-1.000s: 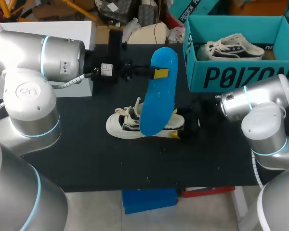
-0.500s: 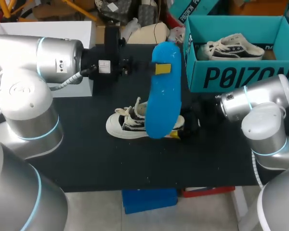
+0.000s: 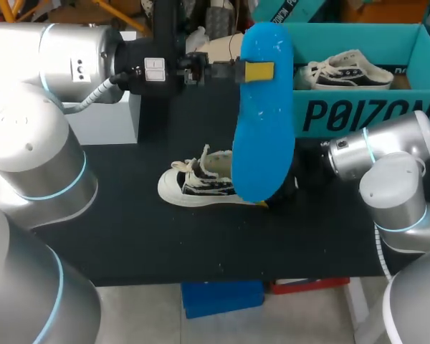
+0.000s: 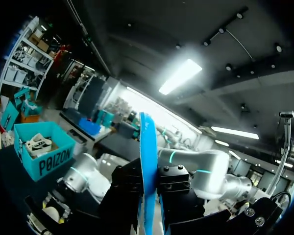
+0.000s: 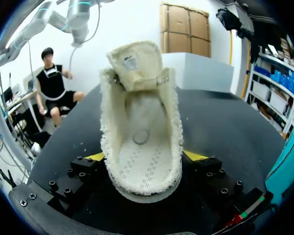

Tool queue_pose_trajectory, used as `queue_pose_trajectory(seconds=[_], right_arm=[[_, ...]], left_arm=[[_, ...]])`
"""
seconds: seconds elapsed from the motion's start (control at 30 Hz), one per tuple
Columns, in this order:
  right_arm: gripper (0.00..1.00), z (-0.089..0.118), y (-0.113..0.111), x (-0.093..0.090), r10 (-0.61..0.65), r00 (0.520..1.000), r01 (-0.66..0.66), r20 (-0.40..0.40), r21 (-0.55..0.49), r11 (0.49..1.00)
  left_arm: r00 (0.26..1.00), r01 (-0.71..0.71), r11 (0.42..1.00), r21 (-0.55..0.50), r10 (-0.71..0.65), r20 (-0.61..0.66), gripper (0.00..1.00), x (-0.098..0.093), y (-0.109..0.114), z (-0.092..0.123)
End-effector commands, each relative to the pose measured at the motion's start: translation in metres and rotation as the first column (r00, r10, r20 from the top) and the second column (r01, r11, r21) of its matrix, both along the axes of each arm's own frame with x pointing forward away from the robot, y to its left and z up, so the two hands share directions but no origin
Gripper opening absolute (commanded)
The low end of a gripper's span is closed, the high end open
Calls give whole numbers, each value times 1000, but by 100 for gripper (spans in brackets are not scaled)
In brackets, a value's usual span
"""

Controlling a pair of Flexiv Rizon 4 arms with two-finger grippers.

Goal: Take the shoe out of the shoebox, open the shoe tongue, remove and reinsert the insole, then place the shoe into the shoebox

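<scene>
Finding: my left gripper [image 3: 252,72] is clamped on the blue insole [image 3: 261,122] near its upper end, one yellow tip on each face. In the left wrist view the insole stands edge-on between the two fingers.

Change noted: over the last second the left arm has carried the insole upward. A second ago its lower end overlapped the shoe's opening. Now the whole insole hangs higher, and its top end reaches the level of the shoebox [image 3: 358,115] in the head view. The shoe [image 3: 201,183] has not shifted. It lies on its sole on the black table [image 3: 129,236], in front of the shoebox.

My right gripper [image 5: 144,156] is closed on the shoe's heel, with a yellow tip pressed to each side. The right wrist view looks straight into the opening. The tongue is folded back and the footbed is bare.

Assessment: I judge removal complete. Releasing the heel comes next, with the insole still held up in the left gripper while the right gripper opens.

Also recorded: another shoe [image 3: 347,72] sits inside the shoebox.
</scene>
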State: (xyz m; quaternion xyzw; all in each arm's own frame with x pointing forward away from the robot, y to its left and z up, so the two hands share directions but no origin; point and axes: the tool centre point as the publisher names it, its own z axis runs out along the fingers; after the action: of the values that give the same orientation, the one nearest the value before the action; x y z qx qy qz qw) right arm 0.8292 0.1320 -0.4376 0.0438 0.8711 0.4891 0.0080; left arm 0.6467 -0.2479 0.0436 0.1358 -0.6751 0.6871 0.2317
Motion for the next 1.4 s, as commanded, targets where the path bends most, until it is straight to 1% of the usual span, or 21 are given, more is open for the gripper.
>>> queue_pose_trajectory(seconds=[0.03, 0.13, 0.27, 0.4, 0.43, 0.6, 0.63, 0.67, 0.7, 0.97, 1.1, 1.27, 1.33, 1.4], right_arm=[[0, -4, 1, 0, -1, 1000, 1, -1, -1, 1000], [0, -4, 1, 0, -1, 1000, 1, -1, -1, 1000], [0, -4, 1, 0, -1, 1000, 1, -1, -1, 1000], [0, -4, 1, 0, -1, 1000, 1, -1, -1, 1000], [0, -4, 1, 0, -1, 1000, 1, -1, -1, 1000], [0, -4, 1, 0, -1, 1000, 1, -1, -1, 1000], [20, -4, 1, 0, -1, 1000, 1, -1, -1, 1000], [55, -4, 1, 0, -2, 1000, 2, 0, 0, 1000], [100, -3, 0, -1, -5, 1000, 5, 1, -1, 1000], [100, 4, -11, -2, 23, 999, -28, -40, -128, 991], [100, 8, -18, -1, 37, 997, -52, -69, -233, 971], [100, 14, -25, 0, 13, 993, -62, -119, -413, 909], [100, 17, -28, 0, -8, 993, -50, -121, -469, 882], [100, 19, -28, 0, -17, 992, -51, -122, -533, 845]], left_arm=[[1000, -7, 999, 32, 7, 0, 0, -14, -1, 17], [1000, 1, 999, 42, -2, 6, 0, -25, 0, 27], [1000, 24, 999, 30, -24, -1, 0, -38, 1, 38], [1000, 28, 1000, 13, -28, -12, 0, -42, 2, 43], [999, 28, 1000, -4, -28, -28, 0, -42, 2, 43], [999, 28, 1000, -4, -28, -28, 0, -42, 2, 43], [999, 28, 1000, -4, -28, -28, 0, -42, 2, 43], [999, 28, 1000, -4, -28, -28, 0, -42, 2, 43], [999, 28, 1000, -4, -28, -28, 0, -42, 2, 43], [999, 28, 1000, -4, -28, -28, 0, -42, 2, 43], [999, 28, 1000, -4, -28, -28, 0, -42, 2, 43], [999, 28, 1000, -4, -28, -28, 0, -42, 2, 43], [999, 28, 1000, -4, -28, -28, 0, -42, 2, 43], [999, 28, 1000, -4, -28, -28, 0, -42, 2, 43]])
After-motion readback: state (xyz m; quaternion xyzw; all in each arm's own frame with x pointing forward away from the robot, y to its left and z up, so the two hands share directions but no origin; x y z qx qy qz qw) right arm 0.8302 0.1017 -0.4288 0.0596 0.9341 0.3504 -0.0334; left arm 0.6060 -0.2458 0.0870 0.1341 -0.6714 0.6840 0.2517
